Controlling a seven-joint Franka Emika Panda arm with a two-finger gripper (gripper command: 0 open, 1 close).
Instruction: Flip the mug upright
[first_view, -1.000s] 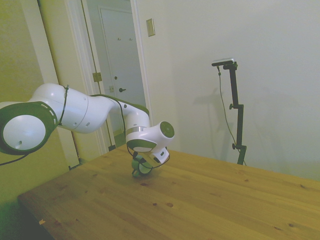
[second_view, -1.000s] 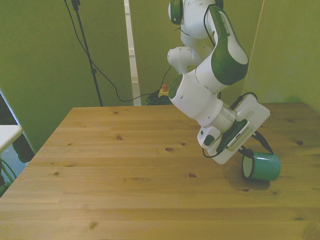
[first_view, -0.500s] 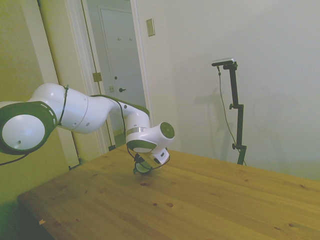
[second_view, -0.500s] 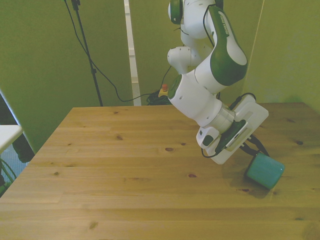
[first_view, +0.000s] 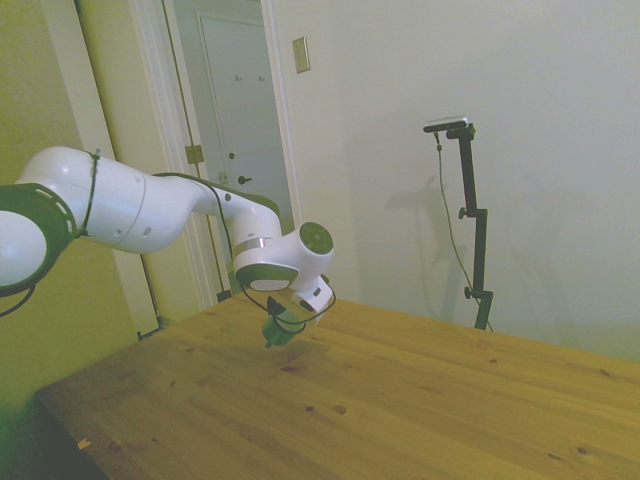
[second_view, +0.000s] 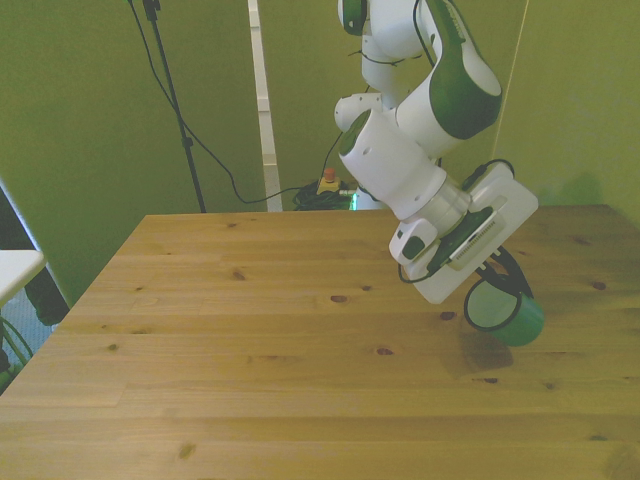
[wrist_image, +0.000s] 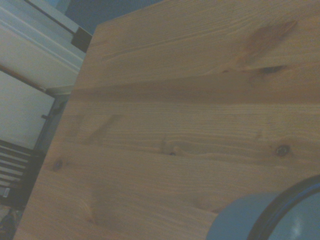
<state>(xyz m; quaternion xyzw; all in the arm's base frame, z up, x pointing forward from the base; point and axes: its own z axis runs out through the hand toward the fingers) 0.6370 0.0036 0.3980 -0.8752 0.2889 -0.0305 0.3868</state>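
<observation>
Wooden table (wrist_image: 170, 115) fills most of the pic — pale planks w/ knots & darker grain streaks. Mug (wrist_image: 280, 220) cut off at one corner: blue-green wall, thin dark rim, blurry. Past the table edge — white slatted structure, out of focus.

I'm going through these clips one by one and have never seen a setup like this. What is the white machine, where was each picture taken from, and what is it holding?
The white machine is a robot arm reaching over a wooden table. One picture is taken from beside the table, one from across it facing the robot, and one from a small camera on the arm's wrist. At the arm's tip is the end effector, its grasping part. It holds a small teal mug, tilted and, judging by the shadow beneath, lifted off the table, near the front view's right. The wrist picture shows a blurred edge of the mug over the wood. Nothing else visibly lies on the table.
</observation>
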